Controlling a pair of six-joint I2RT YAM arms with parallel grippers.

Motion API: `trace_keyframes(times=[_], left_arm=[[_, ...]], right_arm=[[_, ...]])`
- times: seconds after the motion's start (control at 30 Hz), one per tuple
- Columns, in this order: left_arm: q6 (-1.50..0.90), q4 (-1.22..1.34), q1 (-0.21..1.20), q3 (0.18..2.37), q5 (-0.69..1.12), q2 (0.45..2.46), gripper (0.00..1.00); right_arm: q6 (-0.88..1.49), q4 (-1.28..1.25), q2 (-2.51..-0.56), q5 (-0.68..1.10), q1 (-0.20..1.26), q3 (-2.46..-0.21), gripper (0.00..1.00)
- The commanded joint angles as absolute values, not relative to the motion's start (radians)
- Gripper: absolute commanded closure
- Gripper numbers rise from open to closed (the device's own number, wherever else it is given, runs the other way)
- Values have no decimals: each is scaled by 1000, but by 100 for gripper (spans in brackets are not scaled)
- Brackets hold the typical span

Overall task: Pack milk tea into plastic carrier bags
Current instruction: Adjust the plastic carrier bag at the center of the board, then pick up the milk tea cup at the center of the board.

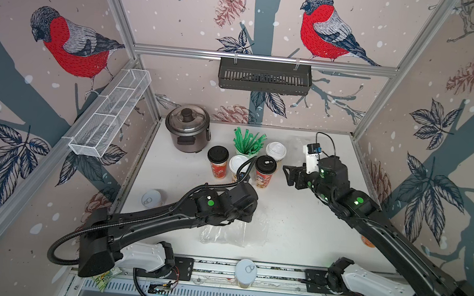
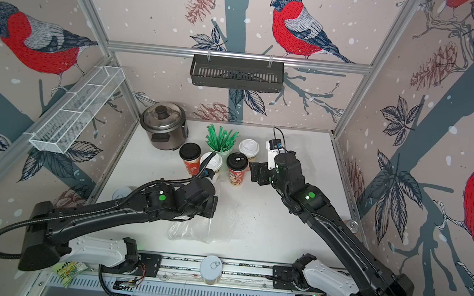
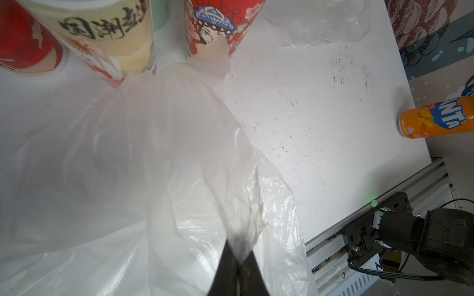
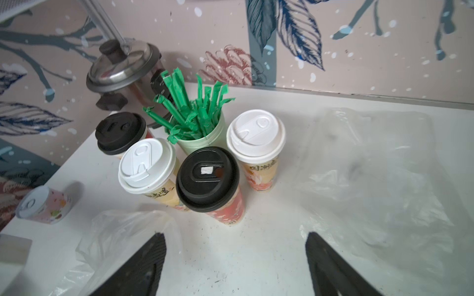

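Observation:
Several milk tea cups stand in a cluster at the back middle of the table: two with black lids [image 1: 217, 155] [image 1: 266, 164] and two with white lids [image 1: 238, 164] [image 1: 276, 150]. A clear plastic carrier bag [image 1: 227, 231] lies crumpled near the front middle. In the left wrist view my left gripper [image 3: 238, 252] is shut on a pinched fold of this bag [image 3: 128, 153], which billows toward the cups. A second bag [image 4: 372, 166] lies flat at the back right. My right gripper [image 4: 236, 241] hangs open just right of the cups [image 4: 207, 176], with nothing between its fingers.
A steel rice cooker [image 1: 187, 128] stands at the back left, with a pale green cup of green straws [image 1: 246, 143] behind the milk tea. One pull-tab can [image 1: 151, 199] sits at the table's left edge, another [image 1: 246, 271] on the front rail. An orange Fanta can [image 3: 436, 118] stands at the right edge.

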State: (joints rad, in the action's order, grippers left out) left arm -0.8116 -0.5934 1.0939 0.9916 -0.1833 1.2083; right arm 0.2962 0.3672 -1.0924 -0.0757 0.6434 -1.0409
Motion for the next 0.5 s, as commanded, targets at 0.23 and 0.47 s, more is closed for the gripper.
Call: trace_keyframes(times=[0.23, 0.47], left_arm=[[-813, -520, 1079, 841, -295, 943, 100], [-796, -468, 1075, 797, -293, 864, 100]], right_arm=[[167, 515, -1379, 18, 686, -1289, 10], [145, 574, -1499, 5, 703, -1374, 6]])
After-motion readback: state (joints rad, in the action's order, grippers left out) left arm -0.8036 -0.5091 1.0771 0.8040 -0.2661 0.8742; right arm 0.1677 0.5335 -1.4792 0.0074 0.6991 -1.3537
